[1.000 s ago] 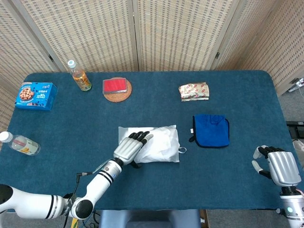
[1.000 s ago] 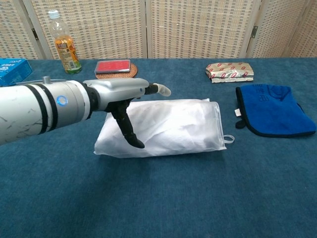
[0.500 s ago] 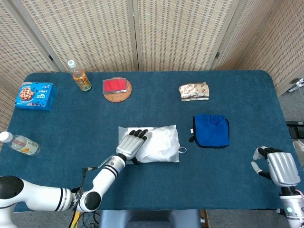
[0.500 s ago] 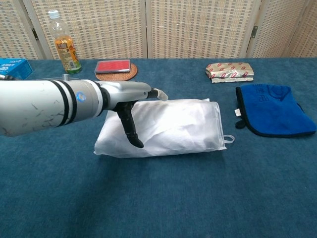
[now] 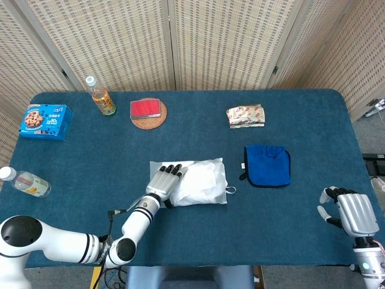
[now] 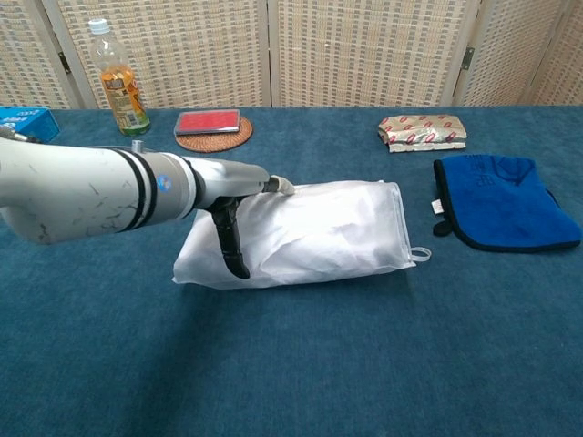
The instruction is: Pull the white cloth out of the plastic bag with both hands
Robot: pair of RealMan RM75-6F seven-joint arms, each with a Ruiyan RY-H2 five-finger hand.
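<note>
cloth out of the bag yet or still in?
In. The white cloth fills the plastic bag; nothing protrudes. Left hand rests on it.

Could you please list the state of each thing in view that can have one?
plastic bag: lying flat, white cloth inside.
left robot hand: resting on the bag's left end, fingers extended.
right robot hand: near the table's right edge, away from the bag, holding nothing.
orange drink bottle: upright, capped.
clear bottle: upright.
blue cloth: flat on the table.
</note>
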